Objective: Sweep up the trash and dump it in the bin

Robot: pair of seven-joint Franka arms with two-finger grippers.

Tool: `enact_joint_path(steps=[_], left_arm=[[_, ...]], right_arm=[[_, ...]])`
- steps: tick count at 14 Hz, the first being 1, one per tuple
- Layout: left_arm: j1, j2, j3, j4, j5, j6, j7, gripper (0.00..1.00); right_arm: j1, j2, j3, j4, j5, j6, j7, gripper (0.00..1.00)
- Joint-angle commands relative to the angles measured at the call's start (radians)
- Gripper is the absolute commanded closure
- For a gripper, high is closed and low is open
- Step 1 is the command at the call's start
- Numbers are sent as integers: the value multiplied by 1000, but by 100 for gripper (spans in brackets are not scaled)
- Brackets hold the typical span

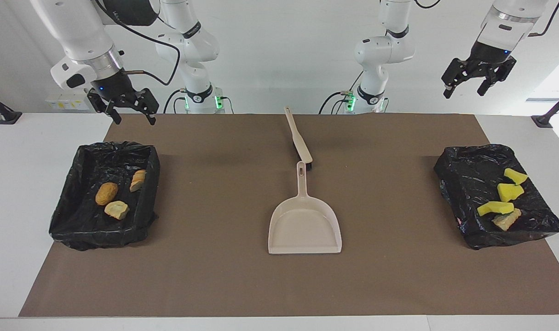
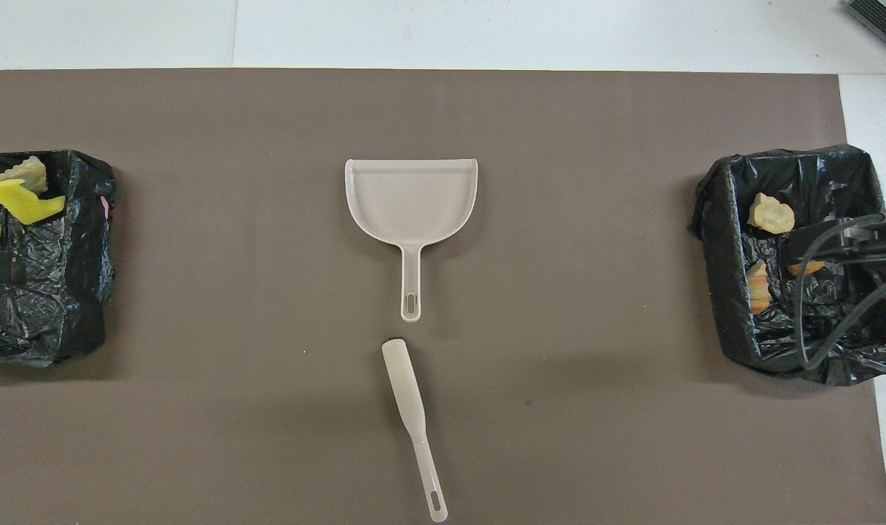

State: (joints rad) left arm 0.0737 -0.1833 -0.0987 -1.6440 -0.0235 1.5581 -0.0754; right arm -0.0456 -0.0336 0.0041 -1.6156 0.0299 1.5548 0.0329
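All trash (image 1: 504, 198) lay in the two bins (image 1: 105, 195), while both pincers, left (image 1: 477, 87) and right (image 1: 131, 112), hung open and empty above them.

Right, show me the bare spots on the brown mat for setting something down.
Two wide bare stretches of brown mat lie between the beige plastic dustpan and each black-lined bin. The strip along the mat's edge farthest from the robots is bare too. The middle is crowded: the beige hand brush lies just robotward of the dustpan handle.
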Motion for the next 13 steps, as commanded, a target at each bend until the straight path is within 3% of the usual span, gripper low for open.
enact_joint_path(steps=[1,7,13], left_arm=[[-18,-5,-6,-27,-13,11,-24,0],[-12,74,-4,50,-12,-44,-15,0],[-17,59,-4,26,-13,-18,-18,0]], right_arm=[[0,17,7,29,-2,-2,25,0],[0,14,8,26,1,5,27,0],[1,9,8,22,1,5,27,0]])
